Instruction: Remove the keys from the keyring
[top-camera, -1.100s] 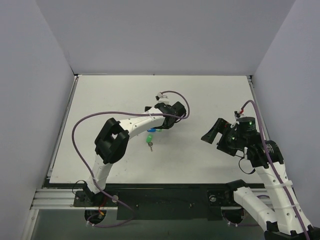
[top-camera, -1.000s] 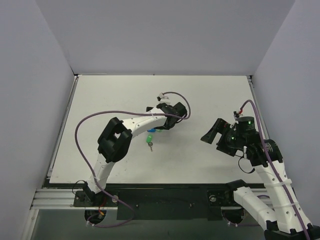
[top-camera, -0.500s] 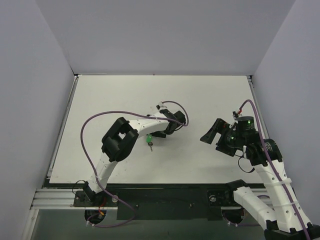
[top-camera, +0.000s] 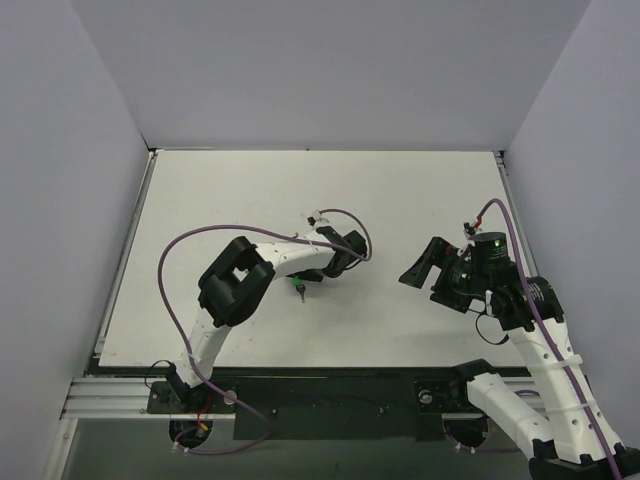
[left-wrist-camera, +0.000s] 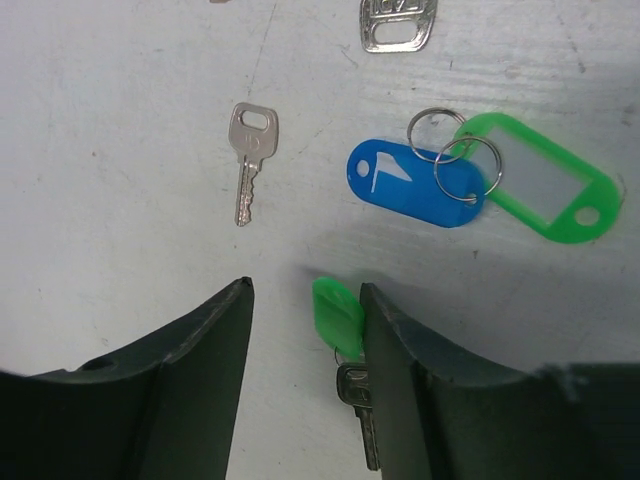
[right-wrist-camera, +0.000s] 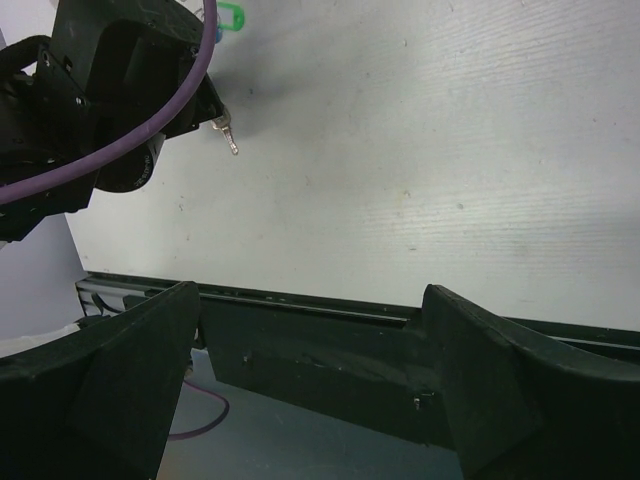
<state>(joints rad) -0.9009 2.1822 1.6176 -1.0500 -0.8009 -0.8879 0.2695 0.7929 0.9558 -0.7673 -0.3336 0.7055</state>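
Near the middle of the table, the left gripper (left-wrist-camera: 305, 300) is straddling the green-headed key (left-wrist-camera: 338, 318), jaws parted, nothing clamped. I judge a grasp is starting, needing a square pinch. To the right, the right gripper (right-wrist-camera: 312, 295) is hanging released. Farther off, a bare key (left-wrist-camera: 250, 160) and ringed tags (left-wrist-camera: 415, 182) are lying loose.

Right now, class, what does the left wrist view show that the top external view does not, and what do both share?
Left wrist only: a bare silver key, a blue tag and a green tag, lying loose. Top external only: the right hand, open and empty, off to one side. Both: the green-headed key at the left hand, whose jaws stand apart.
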